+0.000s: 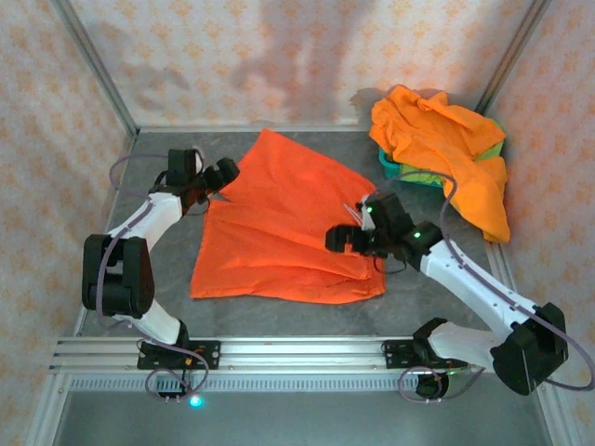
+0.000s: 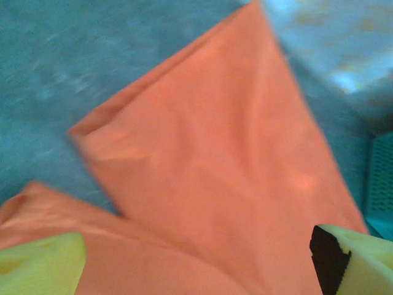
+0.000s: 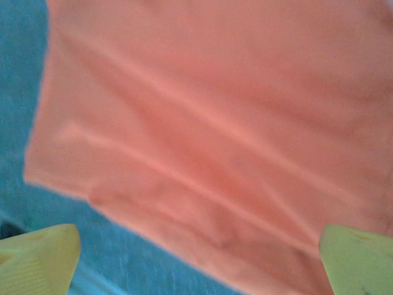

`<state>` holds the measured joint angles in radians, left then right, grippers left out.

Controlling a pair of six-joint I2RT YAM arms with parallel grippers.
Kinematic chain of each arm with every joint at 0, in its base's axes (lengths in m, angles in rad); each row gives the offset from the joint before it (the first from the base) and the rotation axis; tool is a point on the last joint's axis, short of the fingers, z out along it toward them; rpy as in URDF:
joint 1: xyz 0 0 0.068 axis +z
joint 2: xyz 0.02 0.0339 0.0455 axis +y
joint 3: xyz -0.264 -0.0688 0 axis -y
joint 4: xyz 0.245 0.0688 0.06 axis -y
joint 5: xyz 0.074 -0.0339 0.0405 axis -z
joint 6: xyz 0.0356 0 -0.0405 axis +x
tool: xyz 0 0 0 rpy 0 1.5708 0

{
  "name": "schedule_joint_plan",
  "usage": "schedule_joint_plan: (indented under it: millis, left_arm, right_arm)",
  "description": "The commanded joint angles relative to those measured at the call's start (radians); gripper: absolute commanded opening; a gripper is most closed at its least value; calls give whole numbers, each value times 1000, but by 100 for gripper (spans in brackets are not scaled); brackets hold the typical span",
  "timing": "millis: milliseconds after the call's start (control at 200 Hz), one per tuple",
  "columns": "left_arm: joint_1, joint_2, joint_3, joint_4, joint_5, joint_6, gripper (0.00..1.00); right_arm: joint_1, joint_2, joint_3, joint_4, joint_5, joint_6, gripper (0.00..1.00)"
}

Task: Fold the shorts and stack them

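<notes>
Flat shorts: a pair of bright orange cloth shorts (image 1: 279,223) lies spread on the grey speckled table (image 1: 418,307), about mid-table between the two arms, with one corner pointing toward the back wall.
Layers: in the left wrist view an upper panel of this orange cloth (image 2: 209,172) lies slantwise over a lower layer, with table (image 2: 61,61) bare beside it.
Creases: in the right wrist view long shallow folds run diagonally across the cloth (image 3: 215,123), and its edge meets the table (image 3: 18,61) on the left and near sides.
Left gripper: the left gripper (image 1: 223,175) sits at the far left edge of the flat shorts. In its own camera it (image 2: 196,264) has its yellow-green fingers (image 2: 40,264) spread wide over the cloth, pinching nothing.
Right gripper: the right gripper (image 1: 342,238) is over the right part of the flat shorts, near the lower right corner. In its own camera it (image 3: 196,261) has the fingers (image 3: 359,258) far apart at the frame corners, with no cloth between them.
Pile: more crumpled orange shorts (image 1: 437,139) are heaped at the back right, one leg trailing down toward the right wall.
Green pair: lime-green cloth shorts (image 1: 493,149) peek from under that heap.
Basket: a teal plastic mesh basket (image 1: 390,165) holds the heap, close beside the flat shorts. Its mesh wall (image 2: 381,178) shows at the right edge of the left wrist view.
</notes>
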<state>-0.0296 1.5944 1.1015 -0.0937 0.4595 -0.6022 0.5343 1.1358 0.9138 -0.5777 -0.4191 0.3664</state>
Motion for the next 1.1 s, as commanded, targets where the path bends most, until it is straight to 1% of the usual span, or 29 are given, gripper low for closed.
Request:
schedule_joint_plan:
  millis: [0, 90, 195, 305, 500, 616, 726, 971, 1096]
  left_arm:
    - [-65, 45, 132, -33, 69, 43, 98]
    - [-100, 146, 247, -34, 90, 25, 100]
    - [-130, 279, 368, -12, 110, -2, 100]
    - [-142, 415, 471, -8, 115, -16, 100]
    - [-141, 543, 517, 28, 64, -45, 100]
    - [-135, 576, 496, 48, 47, -56, 100]
    - [-113, 565, 422, 76, 23, -59, 100]
    - [4, 467, 161, 197, 13, -98, 100]
    - [49, 439, 100, 203, 11, -79, 100]
  right_arm:
    - [-97, 94, 53, 25, 121, -26, 100]
    - [-161, 198, 101, 72, 144, -37, 100]
    - [-208, 321, 151, 118, 123, -37, 100]
    - [-222, 430, 198, 140, 130, -50, 100]
    - [-221, 582, 284, 139, 78, -68, 100]
    - [-220, 631, 313, 136, 69, -68, 100]
    - [-214, 671, 338, 126, 61, -77, 100]
    - [-173, 766, 416, 90, 69, -105, 100]
    - [-157, 835, 492, 78, 69, -105, 100]
